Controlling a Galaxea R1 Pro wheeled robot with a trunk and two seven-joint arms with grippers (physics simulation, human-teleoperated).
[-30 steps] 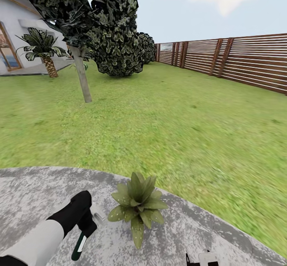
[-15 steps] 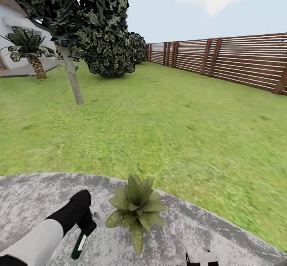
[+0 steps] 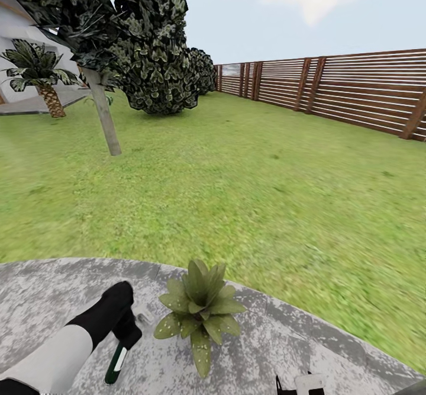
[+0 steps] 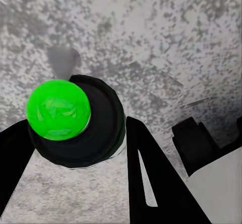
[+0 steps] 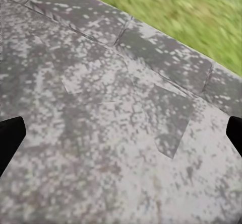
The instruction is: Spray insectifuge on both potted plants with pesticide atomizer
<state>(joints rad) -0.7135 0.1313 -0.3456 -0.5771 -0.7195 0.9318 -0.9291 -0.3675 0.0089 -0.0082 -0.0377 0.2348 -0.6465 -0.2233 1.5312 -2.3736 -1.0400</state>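
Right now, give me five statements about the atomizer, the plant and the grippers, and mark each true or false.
1. The left gripper holds the atomizer. True.
2. The plant stands on the lawn. False: it stands on the stone patio, near its edge.
3. The right gripper is open over bare patio. True.
4. The atomizer lies to the plant's right in the head view. False: it is to its left.
5. The fence is white metal. False: it is brown slatted wood.
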